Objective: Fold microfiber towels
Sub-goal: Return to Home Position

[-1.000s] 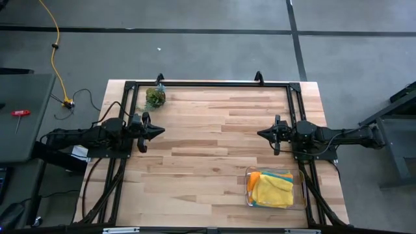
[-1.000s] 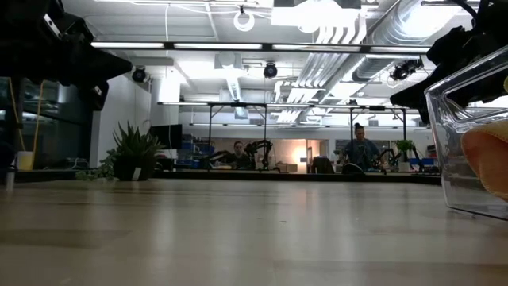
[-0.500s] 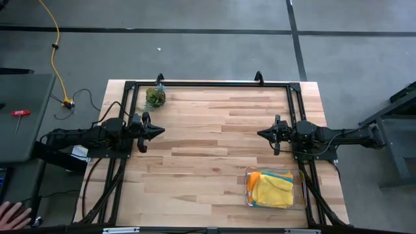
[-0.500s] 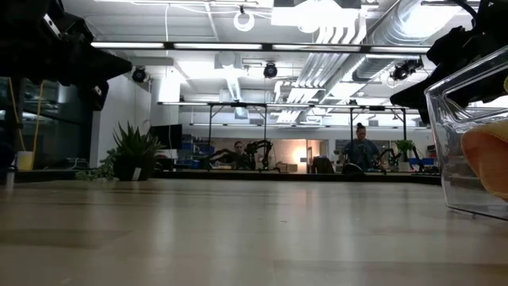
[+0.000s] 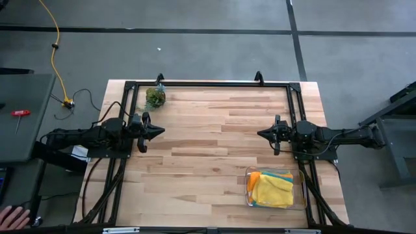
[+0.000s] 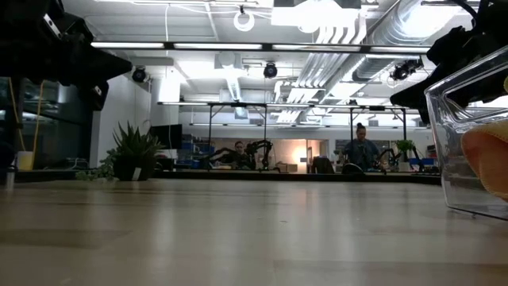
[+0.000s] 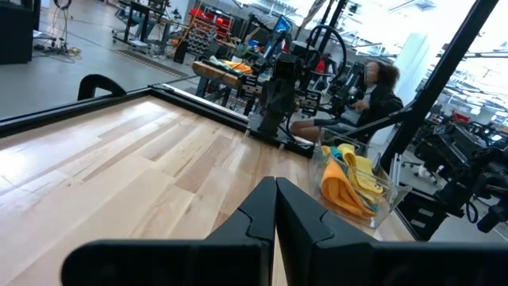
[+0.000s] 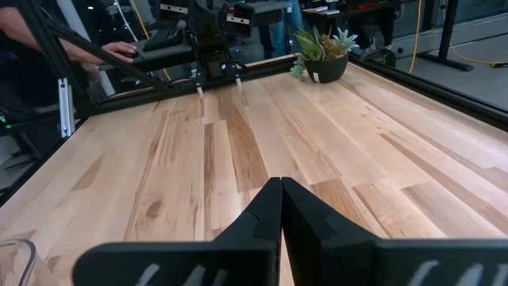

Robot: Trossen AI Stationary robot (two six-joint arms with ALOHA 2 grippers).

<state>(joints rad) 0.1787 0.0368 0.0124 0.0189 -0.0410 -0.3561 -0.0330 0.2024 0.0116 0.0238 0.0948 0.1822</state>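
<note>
The microfiber towels [image 5: 273, 190] are seen loosely piled inside the clear plastic tray [image 5: 304, 195], which is set on the wooden table [image 5: 208, 156] near the corner on the right arm's side, just beside that arm's base. A yellow cloth is laid on top, an orange edge is shown at one side, and a thin strip of teal is visible along the far side; the other cloths cannot be made out beneath them. The left gripper [image 5: 158, 130] is held well above the table at its own side, pointed toward the middle, and its fingers [image 7: 258, 214] are pressed together with nothing between them. The right gripper [image 5: 260, 134] is held opposite, well apart from it and clear of the tray, with its fingers [image 8: 266, 210] likewise closed on nothing. A small leafy plant [image 5: 155, 97] is placed at the far left corner of the table, near the frame. A seated person [image 7: 381, 87] is seen beyond the table in the left wrist view, and a hand [image 5: 10, 215] is caught at the lower left edge of the high view.
</note>
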